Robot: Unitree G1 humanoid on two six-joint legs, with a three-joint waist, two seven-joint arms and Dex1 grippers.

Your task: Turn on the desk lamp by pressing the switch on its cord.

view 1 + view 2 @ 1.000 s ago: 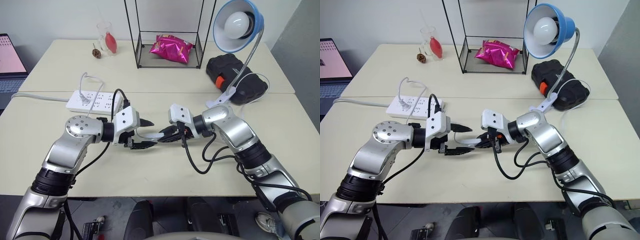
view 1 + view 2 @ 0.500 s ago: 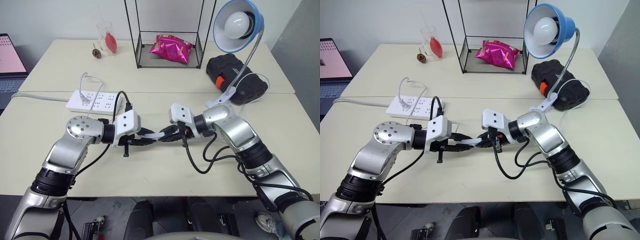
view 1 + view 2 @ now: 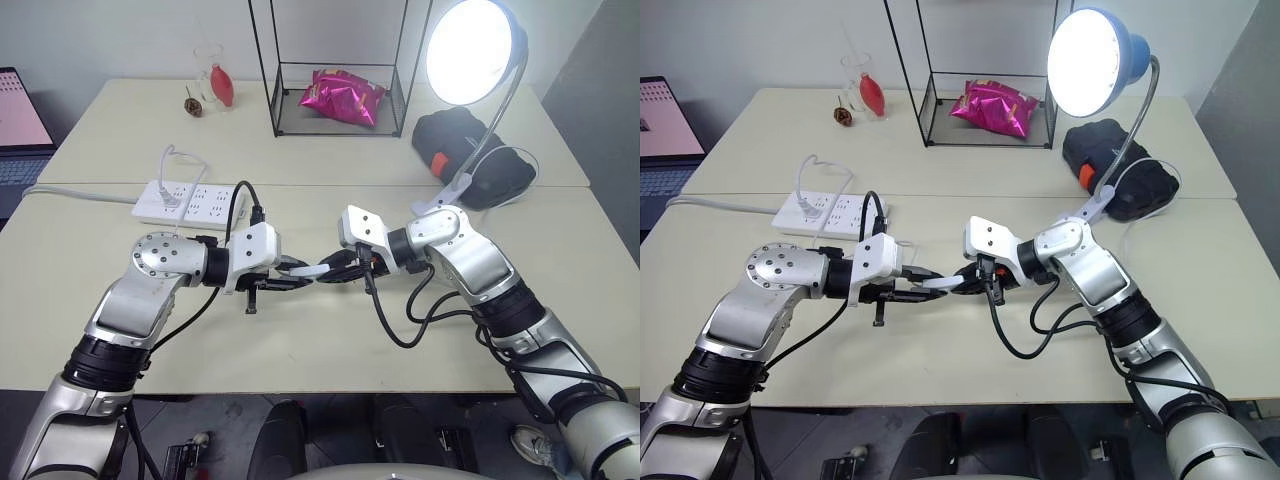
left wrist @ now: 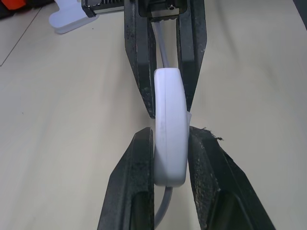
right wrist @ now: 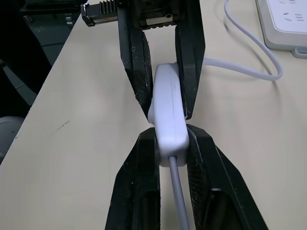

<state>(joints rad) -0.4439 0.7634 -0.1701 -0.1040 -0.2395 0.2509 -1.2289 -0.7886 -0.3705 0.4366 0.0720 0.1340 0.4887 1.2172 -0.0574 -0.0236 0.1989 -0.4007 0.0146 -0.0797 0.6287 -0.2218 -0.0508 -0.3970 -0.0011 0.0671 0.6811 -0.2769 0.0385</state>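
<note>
Now glowing, desk lamp (image 3: 470, 50), formerly dark; left gripper (image 3: 298, 276) newly clenching switch (image 3: 309, 271), right gripper (image 3: 326, 273) pinching its other end, seemingly completing task.

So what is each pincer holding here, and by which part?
Both hold the switch, lifted off the table. The left pincer is shut across one end, the right pincer across the other end; the desk lamp is lit.
</note>
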